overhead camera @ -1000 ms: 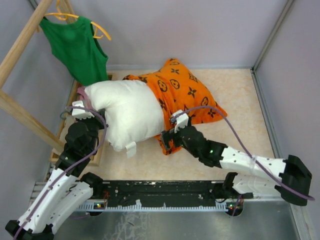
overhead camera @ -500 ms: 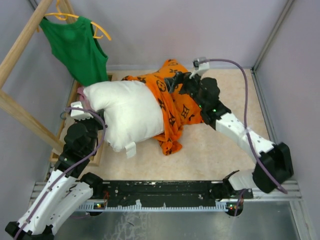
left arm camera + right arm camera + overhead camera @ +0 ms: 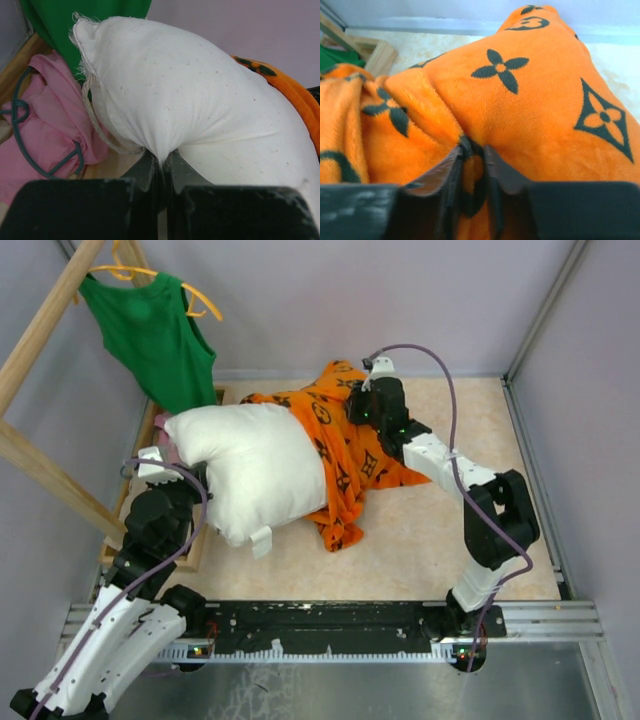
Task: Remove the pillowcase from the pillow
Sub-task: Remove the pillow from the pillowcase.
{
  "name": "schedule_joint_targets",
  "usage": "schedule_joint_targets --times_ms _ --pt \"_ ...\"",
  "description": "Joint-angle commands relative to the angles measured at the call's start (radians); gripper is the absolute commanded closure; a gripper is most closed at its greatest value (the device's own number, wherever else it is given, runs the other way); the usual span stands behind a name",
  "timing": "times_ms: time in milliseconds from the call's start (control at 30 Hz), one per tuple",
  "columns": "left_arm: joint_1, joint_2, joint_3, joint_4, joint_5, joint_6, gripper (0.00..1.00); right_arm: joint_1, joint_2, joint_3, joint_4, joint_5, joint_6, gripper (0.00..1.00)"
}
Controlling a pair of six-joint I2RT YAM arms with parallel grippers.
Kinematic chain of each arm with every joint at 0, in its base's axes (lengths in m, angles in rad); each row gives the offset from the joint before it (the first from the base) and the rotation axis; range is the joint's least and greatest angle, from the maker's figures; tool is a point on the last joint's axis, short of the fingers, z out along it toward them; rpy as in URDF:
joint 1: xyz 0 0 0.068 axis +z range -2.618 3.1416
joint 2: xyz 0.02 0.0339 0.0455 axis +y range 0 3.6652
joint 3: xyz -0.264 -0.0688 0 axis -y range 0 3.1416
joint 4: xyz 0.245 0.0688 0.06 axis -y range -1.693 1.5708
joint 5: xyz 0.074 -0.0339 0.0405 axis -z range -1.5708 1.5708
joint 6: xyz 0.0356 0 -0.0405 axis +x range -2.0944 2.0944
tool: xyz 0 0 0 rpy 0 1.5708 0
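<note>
The plump white pillow lies on the left of the table, its left half bare. The orange pillowcase with black motifs still wraps its right end and trails toward the front. My left gripper is shut on a pinch of the pillow at its near left edge, the white cloth squeezed between the jaws. My right gripper is at the far end of the pillowcase, shut on a fold of the orange fabric that bunches between its fingers.
A green tank top hangs on a yellow hanger from a wooden rack at the far left. A pink cloth with a green cord lies beside the pillow on the wooden base. Grey walls enclose the table.
My right arm swung from the near edge of the pillowcase to its far end and shut on the orange fabric. The pillowcase's right flap folded inward. The left arm stayed put.
</note>
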Motion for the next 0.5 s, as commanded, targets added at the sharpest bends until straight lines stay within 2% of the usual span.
schedule_joint_targets --times_ms 0,33,133,200,300,367,467 --pt "0.006 -0.018 0.053 0.091 -0.049 0.002 1.00 -0.050 0.026 0.097 -0.113 0.097 -0.065 0.96" --pt "0.006 -0.020 0.052 0.093 -0.054 0.003 1.00 -0.075 0.034 0.105 -0.133 0.100 -0.056 1.00" --pt "0.006 -0.026 0.048 0.097 -0.062 0.001 1.00 -0.201 0.016 0.084 -0.130 0.043 0.053 1.00" --pt "0.005 -0.033 0.047 0.095 -0.069 -0.004 1.00 -0.341 -0.016 0.024 -0.082 -0.015 0.189 1.00" --pt "0.006 -0.047 0.044 0.096 -0.097 -0.011 1.00 -0.496 -0.114 -0.110 0.025 0.004 0.429 1.00" --pt "0.005 -0.058 0.044 0.094 -0.120 -0.018 1.00 -0.536 -0.185 -0.166 0.045 0.104 0.468 1.00" --pt "0.004 -0.069 0.048 0.078 -0.162 -0.038 1.00 -0.539 -0.306 -0.241 0.042 0.335 0.504 1.00"
